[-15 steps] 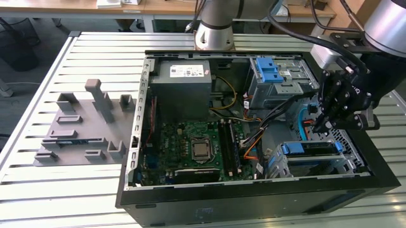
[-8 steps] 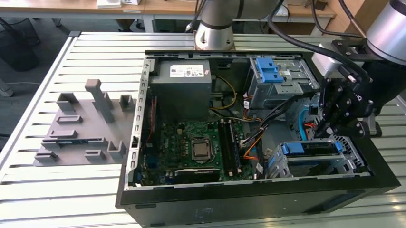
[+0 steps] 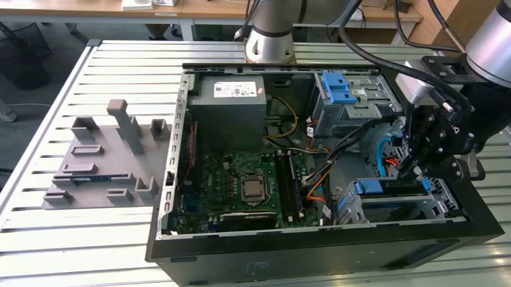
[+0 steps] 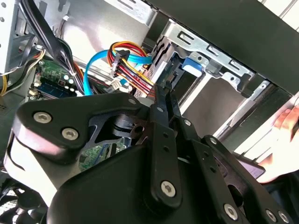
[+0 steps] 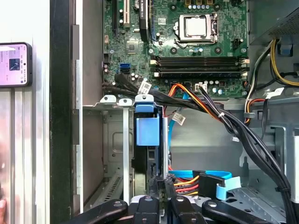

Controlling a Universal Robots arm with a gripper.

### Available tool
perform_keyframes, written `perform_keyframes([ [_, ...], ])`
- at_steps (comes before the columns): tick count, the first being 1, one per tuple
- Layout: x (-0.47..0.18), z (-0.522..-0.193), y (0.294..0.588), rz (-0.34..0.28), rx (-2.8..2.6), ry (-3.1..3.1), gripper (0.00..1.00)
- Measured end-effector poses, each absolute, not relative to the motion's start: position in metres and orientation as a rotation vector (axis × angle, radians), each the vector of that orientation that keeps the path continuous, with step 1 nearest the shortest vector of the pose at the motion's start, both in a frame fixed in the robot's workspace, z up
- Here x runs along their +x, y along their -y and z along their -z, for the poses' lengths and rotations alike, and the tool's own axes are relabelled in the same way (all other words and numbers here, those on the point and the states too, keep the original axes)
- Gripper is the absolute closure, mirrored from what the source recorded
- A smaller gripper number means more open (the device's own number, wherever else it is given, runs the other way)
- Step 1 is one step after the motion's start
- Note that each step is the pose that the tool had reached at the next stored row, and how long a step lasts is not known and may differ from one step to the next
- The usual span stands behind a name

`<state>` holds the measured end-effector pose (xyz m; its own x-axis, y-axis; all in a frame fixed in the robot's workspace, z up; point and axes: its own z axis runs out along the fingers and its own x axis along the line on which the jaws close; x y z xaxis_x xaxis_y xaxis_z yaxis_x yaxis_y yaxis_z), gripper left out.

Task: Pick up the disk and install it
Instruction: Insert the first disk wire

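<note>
Installation looks nearly finished: the disk (image 5: 145,140) stands on edge in the lower drive cage (image 3: 435,206), gripper (image 3: 423,164) just above it; jaws' state unclear.

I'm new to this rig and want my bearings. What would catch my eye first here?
An open computer case lies on a slatted metal table, its green motherboard exposed. The black end effector reaches into the case at the exterior view's right, over a drive cage with a blue latch. A grey holder sits at the left.

The disk (image 3: 389,186) sits in the computer case (image 3: 319,254), near the exterior view's right; the gripper (image 3: 411,173) just above it.
</note>
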<state>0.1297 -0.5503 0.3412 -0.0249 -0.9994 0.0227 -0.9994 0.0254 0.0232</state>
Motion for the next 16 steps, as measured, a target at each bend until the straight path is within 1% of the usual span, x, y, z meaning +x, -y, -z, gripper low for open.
perform_keyframes([
  [16,0.1345,-0.3371,0.5539,0.012,2.164,2.226,0.84],
])
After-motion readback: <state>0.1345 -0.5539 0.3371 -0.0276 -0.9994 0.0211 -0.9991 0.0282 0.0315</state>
